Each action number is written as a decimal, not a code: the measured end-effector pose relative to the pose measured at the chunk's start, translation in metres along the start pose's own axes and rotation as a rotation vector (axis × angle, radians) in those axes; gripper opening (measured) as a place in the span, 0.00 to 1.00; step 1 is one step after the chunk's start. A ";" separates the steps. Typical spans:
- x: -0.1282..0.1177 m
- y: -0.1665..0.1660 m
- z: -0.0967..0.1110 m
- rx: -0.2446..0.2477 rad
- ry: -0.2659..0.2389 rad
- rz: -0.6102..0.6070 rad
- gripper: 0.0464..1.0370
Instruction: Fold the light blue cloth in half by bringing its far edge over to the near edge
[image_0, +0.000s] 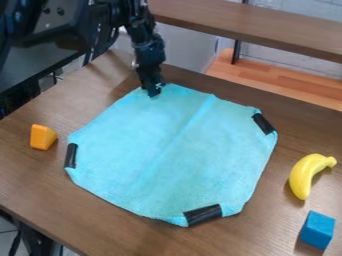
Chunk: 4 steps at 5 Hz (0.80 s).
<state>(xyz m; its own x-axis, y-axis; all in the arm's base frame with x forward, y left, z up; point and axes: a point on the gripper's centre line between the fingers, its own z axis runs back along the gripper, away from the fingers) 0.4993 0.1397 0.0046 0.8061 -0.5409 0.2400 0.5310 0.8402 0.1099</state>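
One tool (153, 91) at one cloth (175, 152), one banana (303, 177), two blocks (316, 230)

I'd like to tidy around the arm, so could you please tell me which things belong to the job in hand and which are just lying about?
In the job:
turquoise cloth, far corner at the hand
black strips at its other corners

Just lying about:
orange block
yellow banana
blue block

Camera view | texts: none I can read | labels: none legible to me | brands: none | numbers: none I can make out | signs: none
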 end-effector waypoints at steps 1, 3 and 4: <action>-0.002 0.000 -0.004 -0.002 0.009 0.011 0.34; -0.007 -0.017 -0.001 -0.054 -0.011 0.008 0.03; -0.011 -0.041 0.019 -0.089 -0.054 -0.020 0.01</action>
<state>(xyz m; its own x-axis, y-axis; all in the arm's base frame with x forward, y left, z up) 0.4635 0.1121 0.0153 0.7808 -0.5529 0.2909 0.5702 0.8210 0.0300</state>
